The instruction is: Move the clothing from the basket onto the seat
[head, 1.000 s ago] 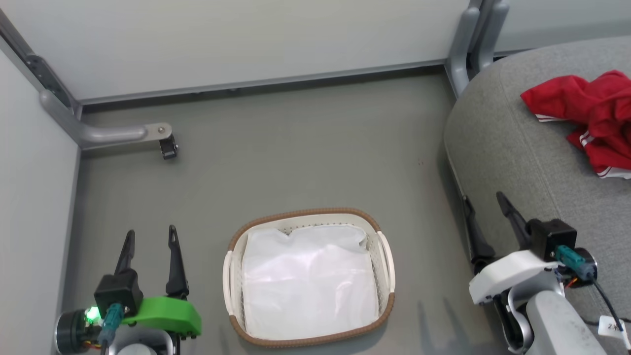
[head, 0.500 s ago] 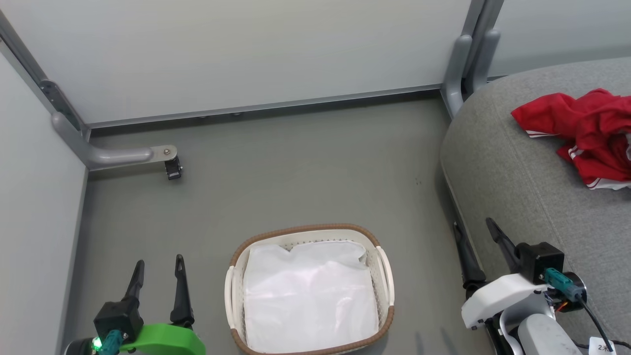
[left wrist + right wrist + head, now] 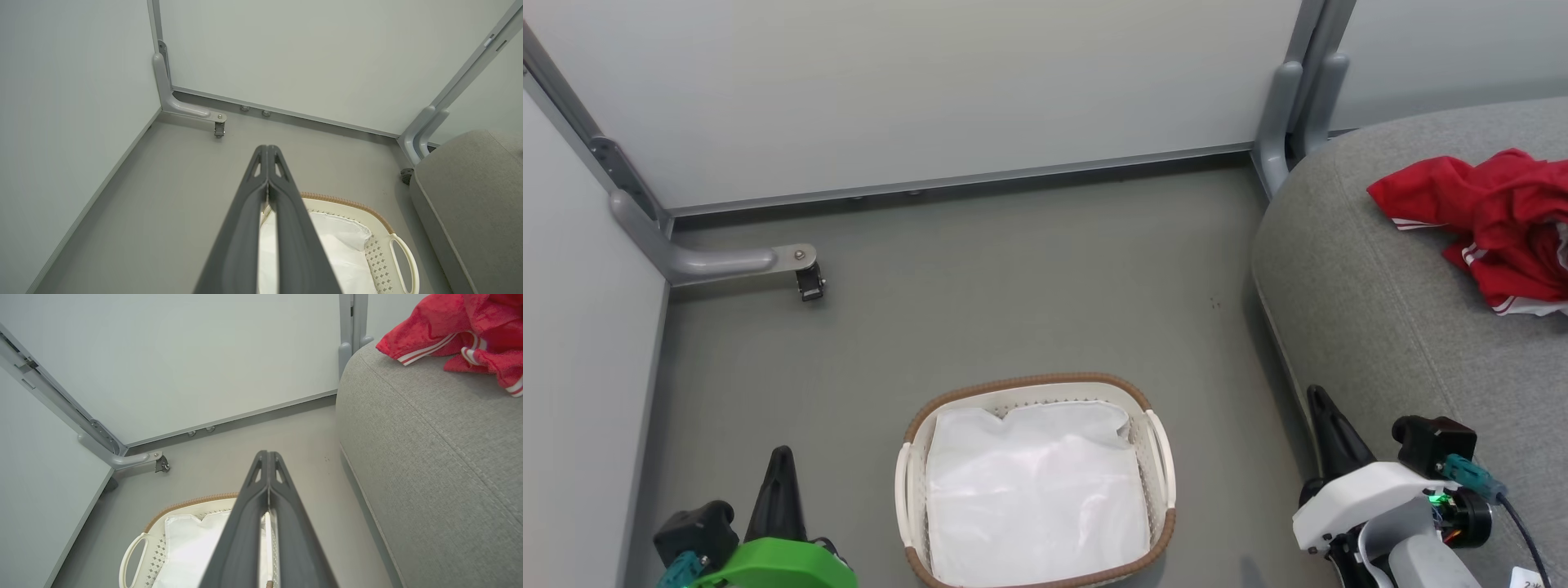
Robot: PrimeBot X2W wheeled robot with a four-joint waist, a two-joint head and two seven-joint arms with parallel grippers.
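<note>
The red clothing [image 3: 1494, 220] with white stripe trim lies crumpled on the grey seat [image 3: 1388, 310] at the right; the right wrist view shows the clothing [image 3: 457, 330] at its top right, on the seat [image 3: 429, 457]. The basket [image 3: 915, 425] stands on the floor at bottom centre with a white liner sheet [image 3: 1033, 490] in it. My left gripper [image 3: 782, 457] hangs shut left of the basket, holding nothing. My right gripper [image 3: 1319, 400] is shut and bare between the basket and the seat's edge. In the wrist views both left gripper [image 3: 267, 149] and right gripper [image 3: 267, 454] have their fingers pressed together.
Pale partition walls close the space at the back and left. A grey metal foot with a caster [image 3: 809, 282] juts onto the floor at the left, and a grey post [image 3: 1290, 106] stands at the seat's far corner.
Both grippers have gone from open to shut, with nothing in them. The head view tilted between the earliest frame and now, shifting the whole picture downward.
</note>
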